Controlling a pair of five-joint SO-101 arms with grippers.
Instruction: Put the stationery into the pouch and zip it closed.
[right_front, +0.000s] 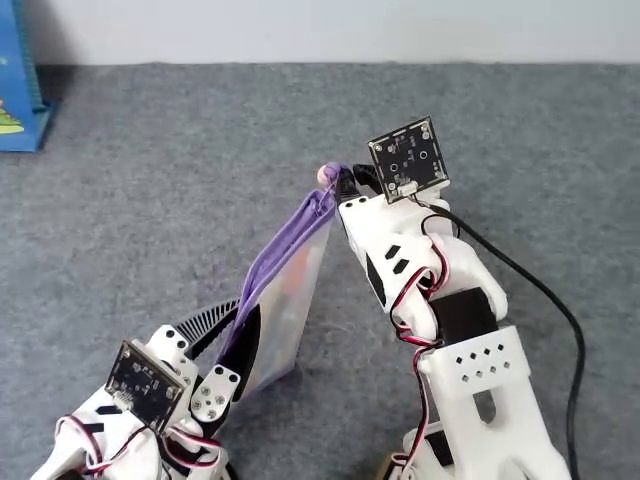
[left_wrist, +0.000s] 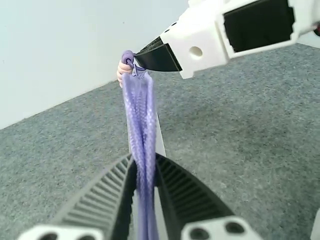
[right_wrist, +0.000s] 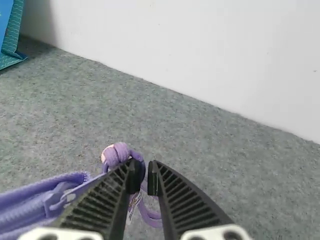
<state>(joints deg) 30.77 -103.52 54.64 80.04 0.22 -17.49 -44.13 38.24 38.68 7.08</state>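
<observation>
Grey mat (right_front: 150, 200); left end effector (left_wrist: 144, 162) tight on pouch (left_wrist: 139, 115), right end effector (right_wrist: 141, 172) tight on zip pull (right_wrist: 116, 152).

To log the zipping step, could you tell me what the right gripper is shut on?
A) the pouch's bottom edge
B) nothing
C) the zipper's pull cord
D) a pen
C: the right gripper pinches the purple pull cord beside its bead, at the far end of the pouch.
</observation>
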